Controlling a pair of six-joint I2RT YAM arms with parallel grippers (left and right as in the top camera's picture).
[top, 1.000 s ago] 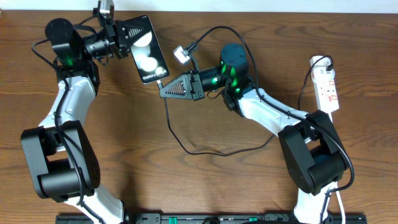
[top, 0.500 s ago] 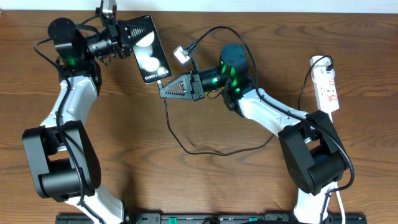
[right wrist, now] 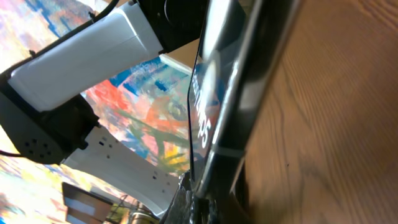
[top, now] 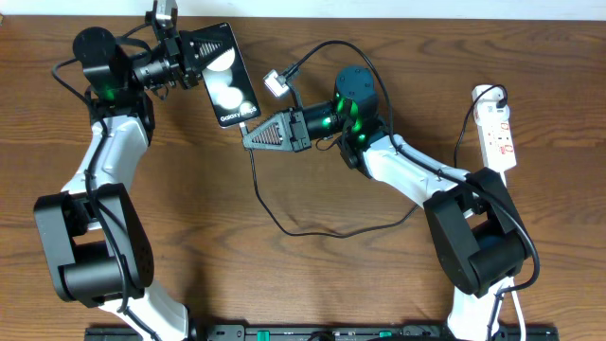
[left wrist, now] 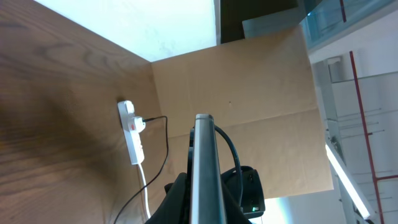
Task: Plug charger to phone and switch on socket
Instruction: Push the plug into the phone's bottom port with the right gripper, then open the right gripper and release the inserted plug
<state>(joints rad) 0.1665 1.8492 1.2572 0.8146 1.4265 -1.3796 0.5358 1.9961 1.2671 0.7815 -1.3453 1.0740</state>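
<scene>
a brown wooden table [top: 312, 284] fills the overhead view, bare but for cords, a power strip and the two arms. the left gripper [top: 189, 59] is clenched on one short edge of the small flat black rectangular phone [top: 225, 80] with white circles and lettering. it holds the phone lifted near the far-left part of the table, with the free short edge turned toward the other arm, most likely so the port is offered up. in the left wrist view the phone [left wrist: 204, 168] shows edge-on between the fingers.

the right gripper [top: 250, 138] sits just beside that free edge. it looks pinched on the plug end of the long thin black charger cable [top: 284, 227], whose slack loops over the table below. the right wrist view is too crowded by the phone's edge [right wrist: 230, 93] to show whether the tip is seated.

the white elongated power strip [top: 498, 128] with red markings lies well apart at the right edge, its switch unattended; that step looks to come after the plugging.
</scene>
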